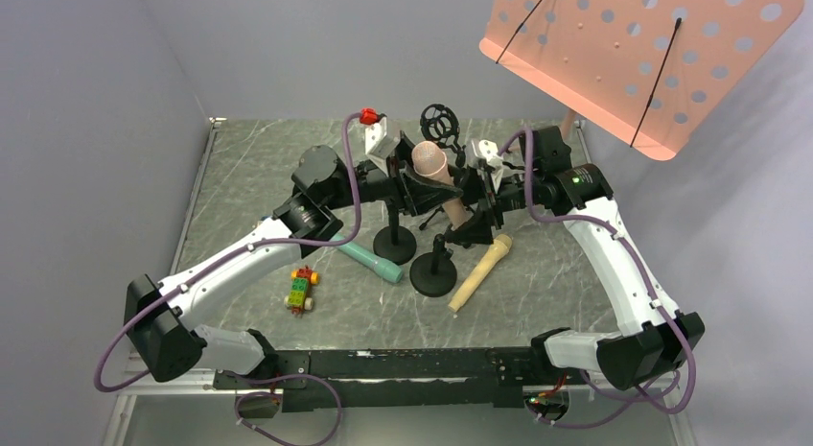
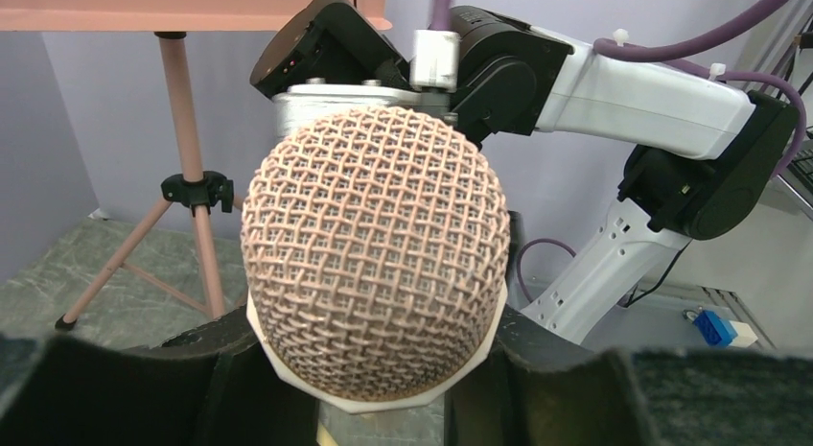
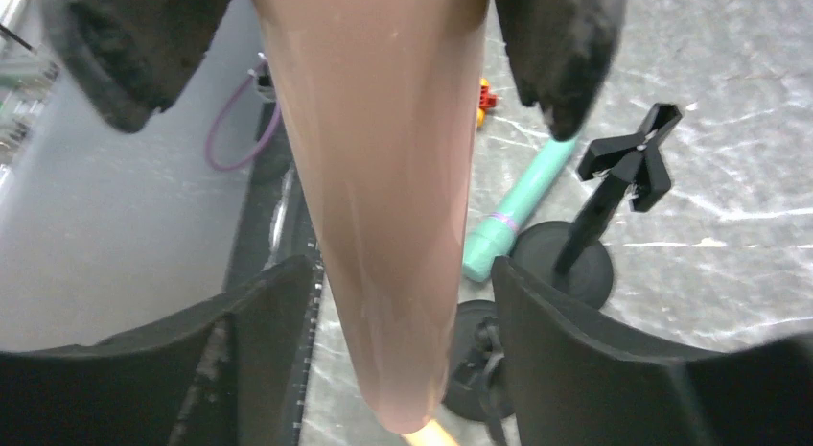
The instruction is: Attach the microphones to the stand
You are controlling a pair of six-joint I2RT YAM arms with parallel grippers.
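Note:
The salmon-pink microphone (image 1: 433,168) is held upright in the air above the black stands. Its mesh head (image 2: 374,254) fills the left wrist view. My left gripper (image 1: 414,182) is shut on it just under the head, both fingers against its collar. My right gripper (image 1: 476,208) is open around the lower end of the handle (image 3: 383,206), with a gap on one side. The teal-green microphone (image 1: 369,261) and the pale yellow microphone (image 1: 481,271) lie on the table. Two round-based stands (image 1: 394,243) (image 1: 433,273) stand below; one shows an empty clip (image 3: 628,158).
A third black holder with a ring mount (image 1: 441,125) stands behind the grippers. A small toy block car (image 1: 302,290) lies front left. A pink perforated music stand (image 1: 633,53) overhangs the back right, its tripod (image 2: 187,187) on the table's far edge.

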